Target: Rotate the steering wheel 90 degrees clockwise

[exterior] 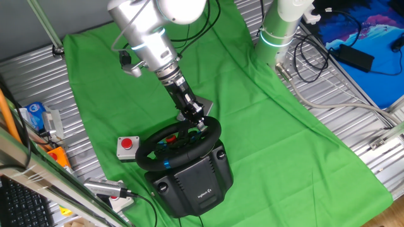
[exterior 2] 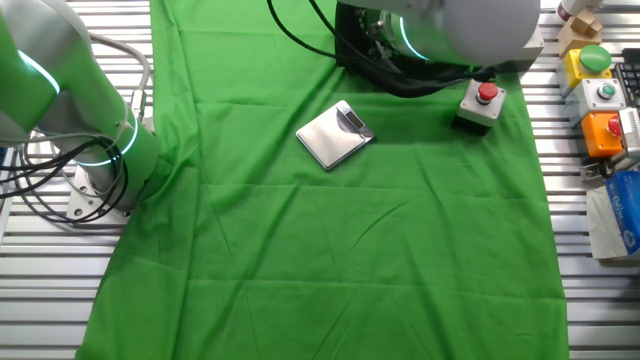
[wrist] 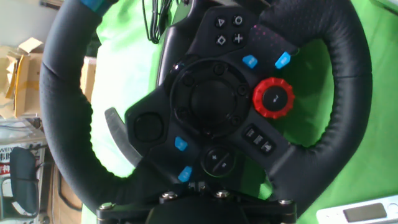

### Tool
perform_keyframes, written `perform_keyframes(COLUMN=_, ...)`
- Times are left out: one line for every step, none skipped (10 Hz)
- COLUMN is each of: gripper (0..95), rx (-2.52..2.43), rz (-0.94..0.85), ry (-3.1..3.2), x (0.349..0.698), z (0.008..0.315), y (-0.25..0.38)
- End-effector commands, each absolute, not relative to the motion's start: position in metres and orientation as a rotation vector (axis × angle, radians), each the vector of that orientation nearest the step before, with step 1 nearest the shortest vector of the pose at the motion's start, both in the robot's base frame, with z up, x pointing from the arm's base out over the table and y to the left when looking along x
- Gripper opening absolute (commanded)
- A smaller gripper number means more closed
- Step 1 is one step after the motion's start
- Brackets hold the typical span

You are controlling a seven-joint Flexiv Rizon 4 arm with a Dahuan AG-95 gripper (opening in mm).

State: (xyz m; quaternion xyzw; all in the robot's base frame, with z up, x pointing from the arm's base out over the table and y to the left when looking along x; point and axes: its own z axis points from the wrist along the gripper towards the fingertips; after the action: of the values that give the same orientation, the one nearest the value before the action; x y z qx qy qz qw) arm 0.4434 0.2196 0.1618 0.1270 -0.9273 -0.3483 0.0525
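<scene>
Though its opening cannot be told, the hand (exterior: 201,123) at the steering wheel (exterior: 178,144) rim, white logo on its base (exterior: 197,184).

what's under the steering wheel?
The steering wheel sits on a bulky black base, which rests on the green cloth. Whatever lies beneath the base is covered.

Silver robot arm (exterior: 148,38)
Rounded metallic casing, glowing teal ring, black cables alongside, slim black wrist section toward the hand.

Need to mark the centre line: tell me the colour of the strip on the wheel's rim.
Blue strip, clearest in the hand view.
</scene>
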Motion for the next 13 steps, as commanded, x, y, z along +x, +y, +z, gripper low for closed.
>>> perform_keyframes(gripper=0.0, rx=0.382, rz=-1.056, ry=-2.82, x=0.445, z=0.161, y=0.222)
perform_keyframes(gripper=0.0, rx=0.367, rz=-1.058, ry=-2.818, x=0.447, z=0.165, y=0.226)
perform_keyframes(gripper=0.0, rx=0.358, rz=-1.057, ry=-2.818, x=0.448, z=0.168, y=0.229)
perform_keyframes(gripper=0.0, rx=0.342, rz=-1.075, ry=-2.812, x=0.449, z=0.171, y=0.23)
perform_keyframes(gripper=0.0, rx=0.324, rz=-1.093, ry=-2.807, x=0.45, z=0.173, y=0.232)
perform_keyframes(gripper=0.0, rx=0.32, rz=-1.092, ry=-2.808, x=0.45, z=0.175, y=0.233)
perform_keyframes(gripper=0.0, rx=0.306, rz=-1.102, ry=-2.803, x=0.452, z=0.179, y=0.234)
perform_keyframes(gripper=0.0, rx=0.301, rz=-1.102, ry=-2.802, x=0.453, z=0.182, y=0.235)
perform_keyframes(gripper=0.0, rx=0.293, rz=-1.106, ry=-2.8, x=0.454, z=0.186, y=0.236)
perform_keyframes(gripper=0.0, rx=0.29, rz=-1.105, ry=-2.8, x=0.454, z=0.189, y=0.237)
perform_keyframes(gripper=0.0, rx=0.285, rz=-1.107, ry=-2.803, x=0.455, z=0.19, y=0.239)
perform_keyframes(gripper=0.0, rx=0.28, rz=-1.108, ry=-2.805, x=0.457, z=0.191, y=0.241)
perform_keyframes(gripper=0.0, rx=0.282, rz=-1.105, ry=-2.809, x=0.46, z=0.191, y=0.244)
